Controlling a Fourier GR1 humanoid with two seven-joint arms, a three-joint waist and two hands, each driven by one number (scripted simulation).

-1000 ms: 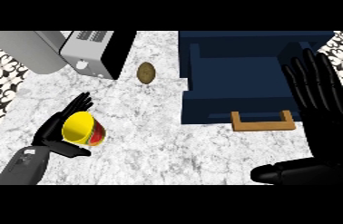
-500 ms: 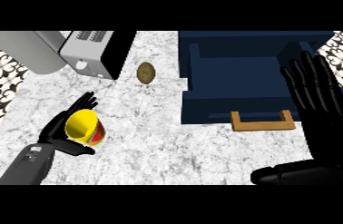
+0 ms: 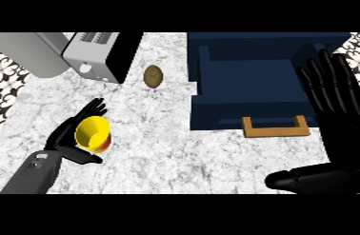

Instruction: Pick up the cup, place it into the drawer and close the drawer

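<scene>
Since the earlier frames very little has moved: the left hand [image 3: 65,138] with the cup [image 3: 94,133] has shifted only a bit to the right, and the right hand [image 3: 334,91] stays where it was.

The white marbled tabletop [image 3: 162,153] fills most of the view. On its right part sits the dark blue drawer [image 3: 253,77], pulled open, with its inside showing. At the upper left stands a silver and black appliance [image 3: 95,55], and beside it, at the left edge, is a grey body [image 3: 32,53].

The right hand is at the right edge of the view, over the right side of the drawer, open with the fingers straight and pointing up; it holds nothing. The left hand is at the lower left. Its fingers reach up behind the cup and the thumb lies under it, so the cup is between them, but the hand is still open and has not gripped it yet.

The wooden handle [image 3: 275,128] sticks out from the front of the drawer. The cup is yellow with a red band and is tilted, its mouth facing upward to the view; it is well apart from the drawer. A small brown oval object [image 3: 154,76] lies on the tabletop between the appliance and the drawer.
</scene>
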